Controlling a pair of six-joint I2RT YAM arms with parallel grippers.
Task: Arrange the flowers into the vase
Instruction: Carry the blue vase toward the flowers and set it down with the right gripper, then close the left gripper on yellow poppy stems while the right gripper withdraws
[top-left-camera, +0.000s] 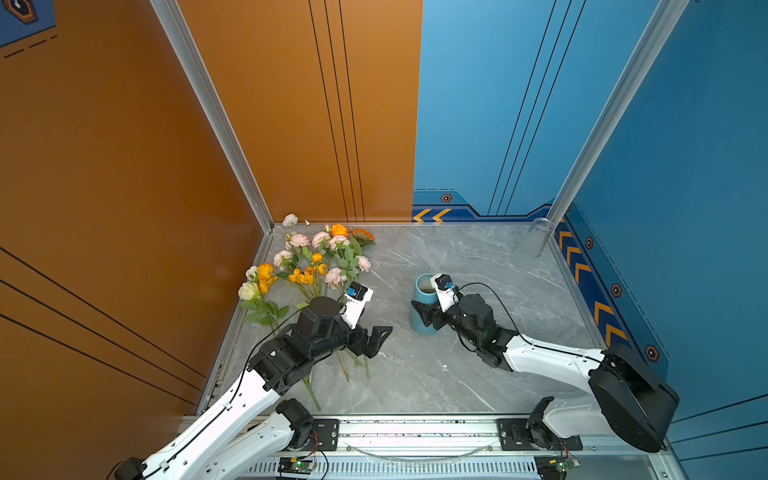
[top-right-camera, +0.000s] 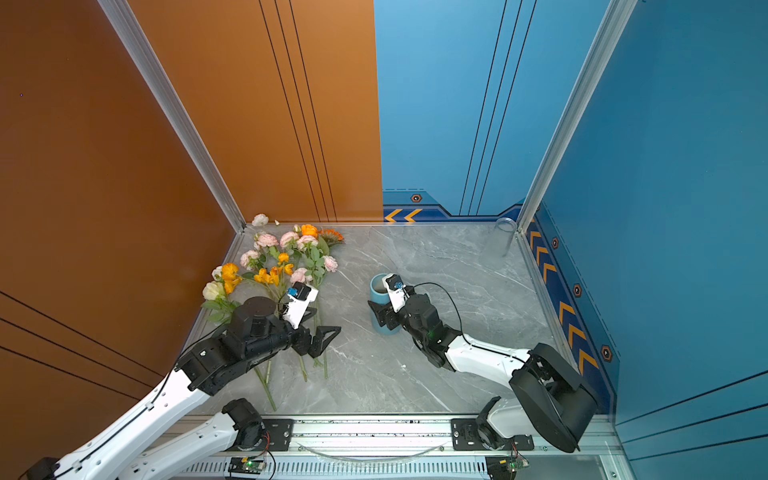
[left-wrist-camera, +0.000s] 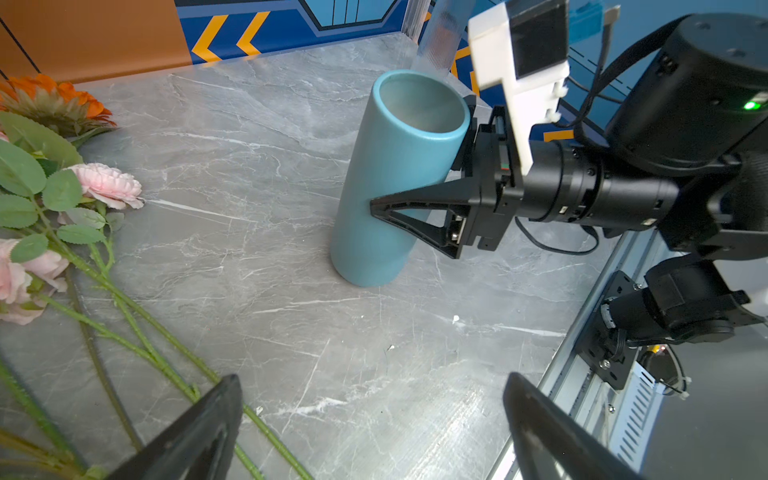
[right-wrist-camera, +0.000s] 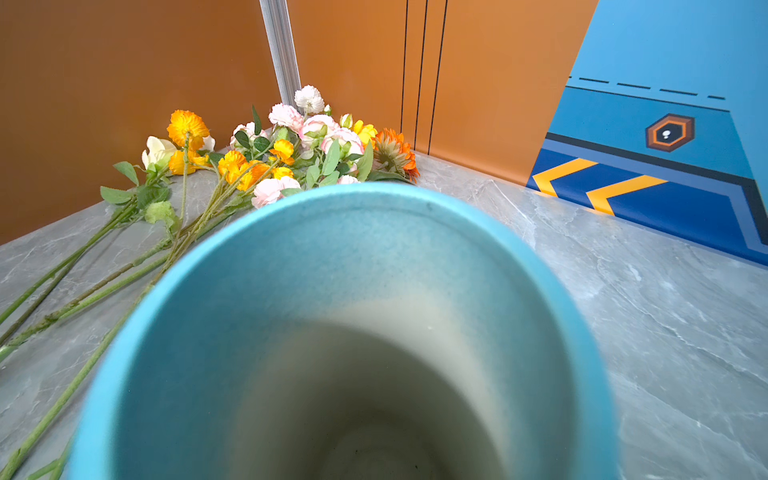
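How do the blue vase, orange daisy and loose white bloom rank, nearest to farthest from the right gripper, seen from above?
1. Blue vase, between the fingers of the right gripper.
2. Orange daisy, near the back wall, left of the vase.
3. Loose white bloom, in the back left corner.

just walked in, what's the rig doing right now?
The right gripper is closed on the blue vase, which stands on the marble table and is empty inside. The left gripper hangs open over the stems of the flowers, which all lie in a loose pile near the orange wall. No flower is held or in the vase yet.
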